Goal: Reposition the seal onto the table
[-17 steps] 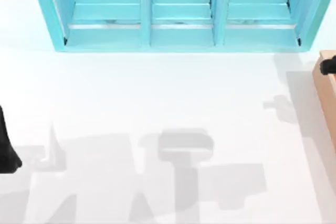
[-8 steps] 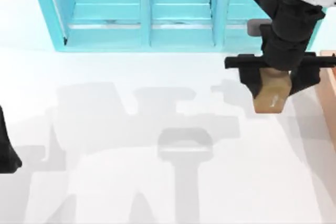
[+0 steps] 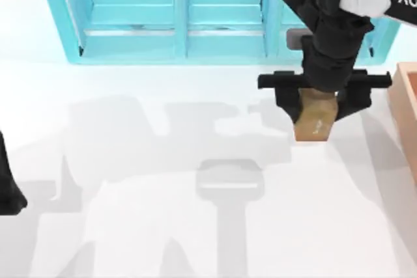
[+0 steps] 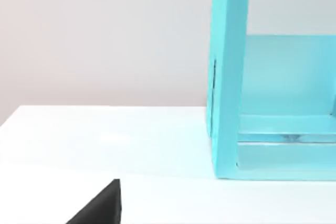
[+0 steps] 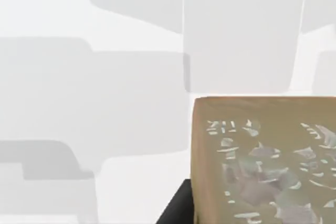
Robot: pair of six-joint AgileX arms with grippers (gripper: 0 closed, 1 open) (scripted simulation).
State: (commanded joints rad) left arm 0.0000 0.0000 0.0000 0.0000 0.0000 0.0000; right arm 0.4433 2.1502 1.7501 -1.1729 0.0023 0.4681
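The right claw (image 3: 315,105), clenched on the seal (image 3: 315,116) seemingly above the tabletop (image 3: 163,161) near its right edge, should descend vertically before releasing.

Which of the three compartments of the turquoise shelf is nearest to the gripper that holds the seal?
The rightmost compartment in the top view: the right gripper, shut on the seal, hangs just in front of it; the other two lie farther left.
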